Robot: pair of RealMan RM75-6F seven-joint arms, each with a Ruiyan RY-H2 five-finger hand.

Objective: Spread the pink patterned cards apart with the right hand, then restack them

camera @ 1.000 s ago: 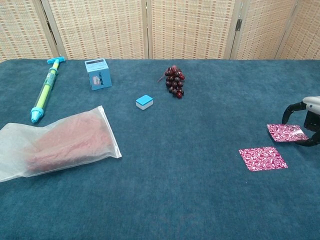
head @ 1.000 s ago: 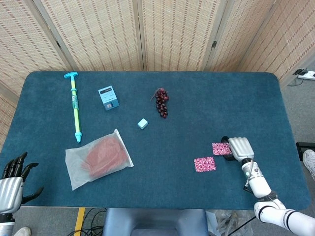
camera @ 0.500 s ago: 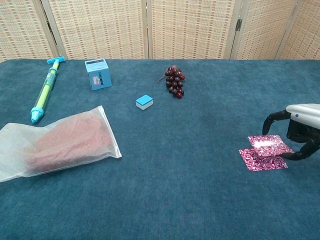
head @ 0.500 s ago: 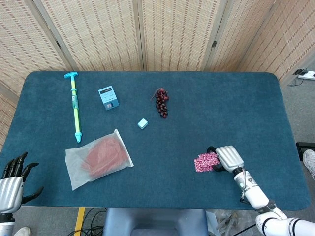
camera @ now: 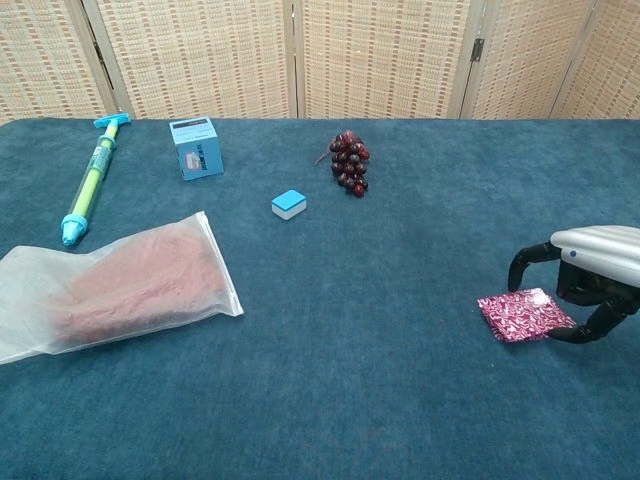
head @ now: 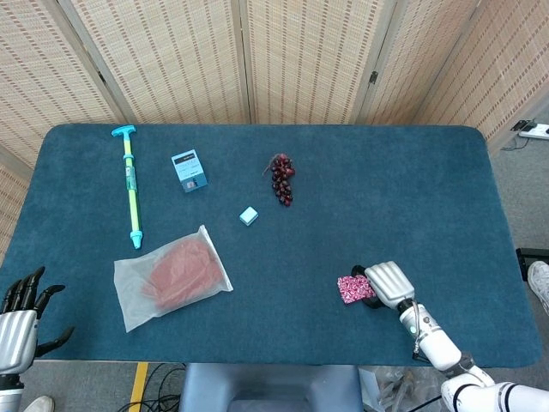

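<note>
Blue tabletop [head: 412, 189] has much free room around the pink patterned cards [camera: 522, 315], stacked near its front right edge. Right hand [camera: 590, 272] arches over their right side, fingers touching them. Left hand [head: 21, 313] waits spread, off the front left corner.

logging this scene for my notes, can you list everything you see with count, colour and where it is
pink patterned cards: one stack showing, card count unclear, pink and white, front right of the table, under the right robot hand's fingers
grapes: one bunch, dark red, centre back
small block: one, light blue and white, centre, in front of the grapes
box: one, blue, back left
pump tube: one, yellow-green with cyan ends, far left
plastic bag: one, translucent with reddish contents, front left
table: one, dark teal cloth
folding screen: tan woven panels, behind the table
left robot hand: black fingers spread, off the table's front left corner
right robot hand: silver back, black fingers, curved over the cards
</note>
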